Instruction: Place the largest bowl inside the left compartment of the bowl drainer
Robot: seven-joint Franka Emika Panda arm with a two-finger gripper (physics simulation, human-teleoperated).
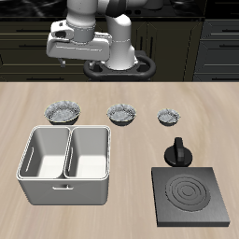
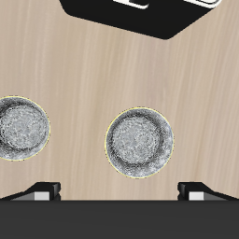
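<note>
The largest bowl (image 1: 63, 112), dark grey outside and speckled inside, sits on the table just behind the bowl drainer (image 1: 67, 164). The drainer is a light grey tub with two empty wells; the right compartment (image 1: 91, 154) is the well nearer the other bowls. My gripper (image 1: 70, 54) hangs high over the table's back, behind the largest bowl, open and empty. In the wrist view the largest bowl (image 2: 140, 140) lies upright beyond my spread fingertips (image 2: 42, 188), the gripper (image 2: 119, 189) well above it. A dark boxy corner (image 2: 140, 14) shows past the bowl; I cannot tell what it is.
The medium speckled bowl (image 1: 122, 113) and the smallest speckled bowl (image 1: 168, 117) stand in a row with the largest one. The medium bowl also shows in the wrist view (image 2: 21, 128). A black square stove plate (image 1: 191, 196) with a black knob (image 1: 177, 152) behind it lies near the front edge.
</note>
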